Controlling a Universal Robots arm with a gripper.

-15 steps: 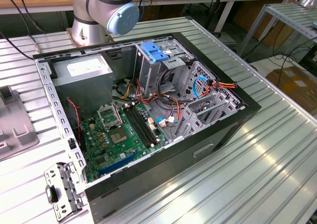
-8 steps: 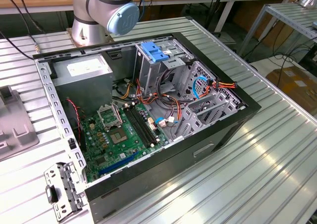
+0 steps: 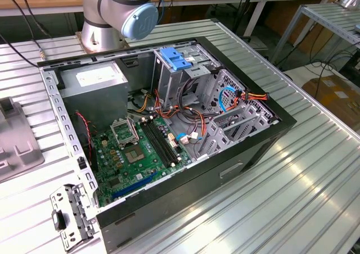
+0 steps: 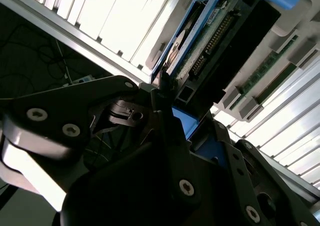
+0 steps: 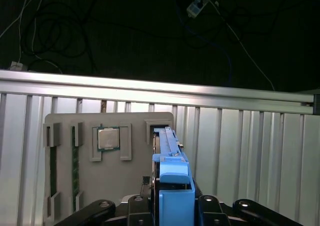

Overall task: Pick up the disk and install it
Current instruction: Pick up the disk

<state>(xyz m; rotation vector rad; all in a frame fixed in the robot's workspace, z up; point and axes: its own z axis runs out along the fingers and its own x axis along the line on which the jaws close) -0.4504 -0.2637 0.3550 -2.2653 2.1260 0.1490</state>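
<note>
Astride the disk [image 5: 167, 151] with gripper [image 4: 186, 117]; on edge in grey holder tray [image 5: 65, 121], long axis pointing away from wrist; clamping cannot be told.

Ribbed metal table [image 3: 315, 169], wooden bench [image 3: 50, 4] behind, cardboard box [image 3: 334, 94] beside.

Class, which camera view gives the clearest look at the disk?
The second wrist view. There the disk shows its connector end, its green circuit board and a blue side rail. The first wrist view shows the disk edge-on, as a narrow blue-railed strip against the grey tray.
</note>
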